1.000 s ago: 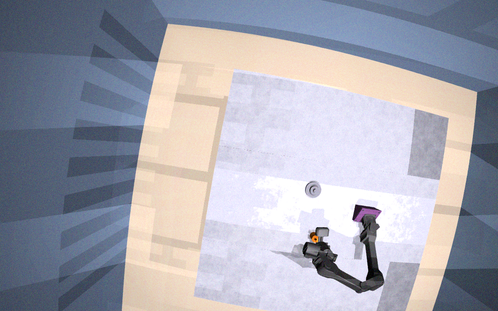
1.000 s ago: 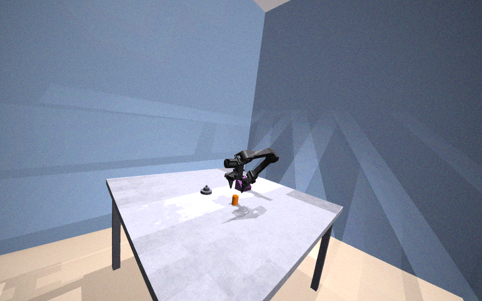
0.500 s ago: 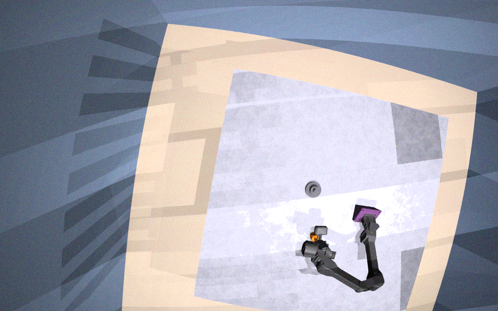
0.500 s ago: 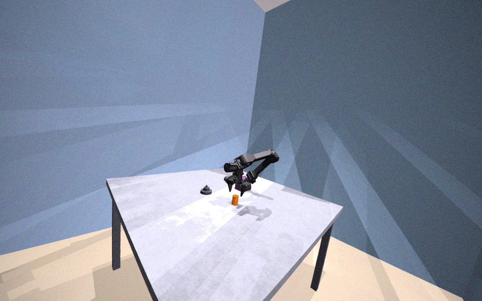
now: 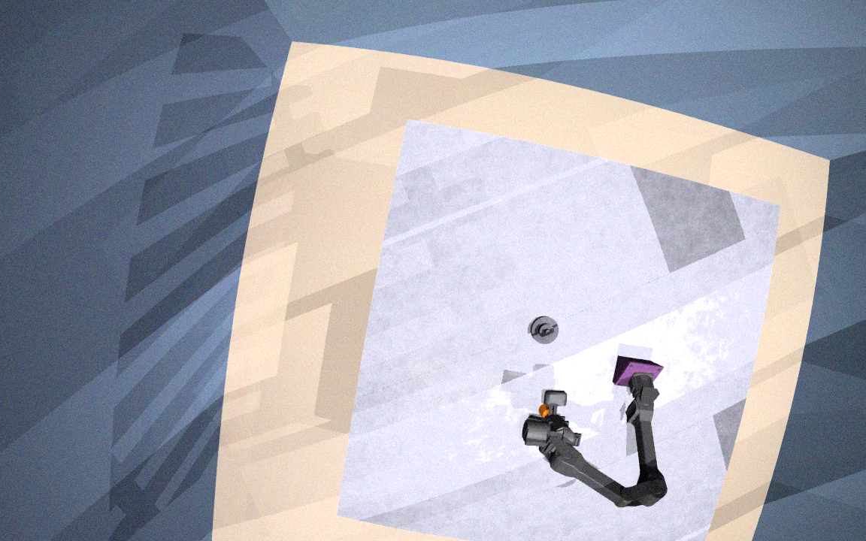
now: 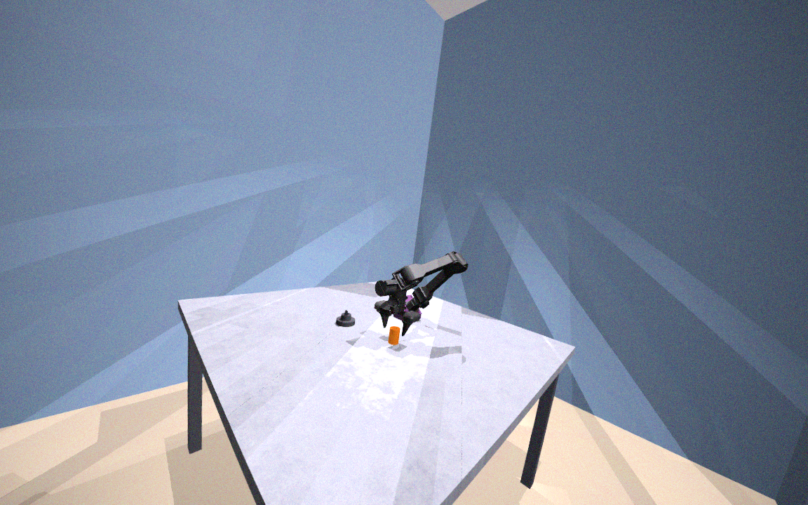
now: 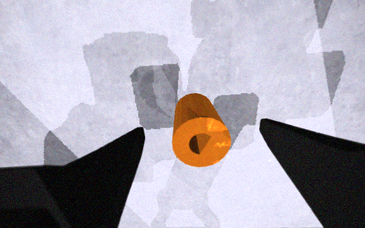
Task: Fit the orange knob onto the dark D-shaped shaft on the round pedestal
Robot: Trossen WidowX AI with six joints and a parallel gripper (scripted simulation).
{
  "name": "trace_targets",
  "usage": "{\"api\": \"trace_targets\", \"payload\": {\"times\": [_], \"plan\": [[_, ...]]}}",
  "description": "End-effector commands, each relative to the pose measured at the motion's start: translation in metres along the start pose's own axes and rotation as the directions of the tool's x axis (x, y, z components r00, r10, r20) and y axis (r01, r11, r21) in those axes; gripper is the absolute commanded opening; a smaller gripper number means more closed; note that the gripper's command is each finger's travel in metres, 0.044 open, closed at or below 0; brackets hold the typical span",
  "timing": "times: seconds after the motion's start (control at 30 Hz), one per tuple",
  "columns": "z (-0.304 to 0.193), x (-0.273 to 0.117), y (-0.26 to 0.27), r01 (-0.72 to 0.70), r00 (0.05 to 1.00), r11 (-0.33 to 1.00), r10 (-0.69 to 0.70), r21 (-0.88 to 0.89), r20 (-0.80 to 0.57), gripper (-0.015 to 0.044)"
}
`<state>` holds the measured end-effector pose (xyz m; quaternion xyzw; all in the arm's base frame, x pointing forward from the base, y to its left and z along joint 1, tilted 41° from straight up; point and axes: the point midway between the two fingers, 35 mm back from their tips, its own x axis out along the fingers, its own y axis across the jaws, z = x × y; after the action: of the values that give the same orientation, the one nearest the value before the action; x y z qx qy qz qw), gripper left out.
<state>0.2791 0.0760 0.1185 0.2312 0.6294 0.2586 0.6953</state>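
The orange knob (image 5: 543, 409) (image 6: 393, 336) (image 7: 185, 111) stands upright on the table, its hole facing up. In the wrist view a flat side shows inside the hole. My gripper (image 6: 393, 330) (image 7: 201, 128) is open and empty, pointing down. Its fingertips are a little above the knob, one on each side of it in the wrist view, with gaps on both sides. The dark round pedestal (image 5: 535, 336) (image 6: 345, 323) stands apart from the knob with its short shaft (image 6: 346, 312) upright and bare. The shaft's flat side cannot be made out. The pedestal is outside the wrist view.
The purple block (image 5: 649, 370) (image 6: 415, 313) is at the arm's base, behind the gripper in the exterior view. The grey table (image 5: 463, 282) (image 6: 306, 389) carries shadows and bright patches. The arm bends over the table on the base's side.
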Motion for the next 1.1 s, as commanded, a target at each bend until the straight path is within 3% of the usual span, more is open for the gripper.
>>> {"api": "trace_targets", "payload": {"times": [0.0,0.63,0.97,1.07], "plan": [[-0.002,0.009,0.001,-0.006,1.0,1.0,0.006,0.002,-0.006,0.044],[-0.004,0.036,0.003,-0.01,1.0,1.0,0.01,0.002,-0.006,0.044],[-0.004,0.036,0.003,-0.01,1.0,1.0,0.01,0.002,-0.006,0.0177],[-0.004,0.036,0.003,-0.01,1.0,1.0,0.01,0.002,-0.006,0.0157]]}}
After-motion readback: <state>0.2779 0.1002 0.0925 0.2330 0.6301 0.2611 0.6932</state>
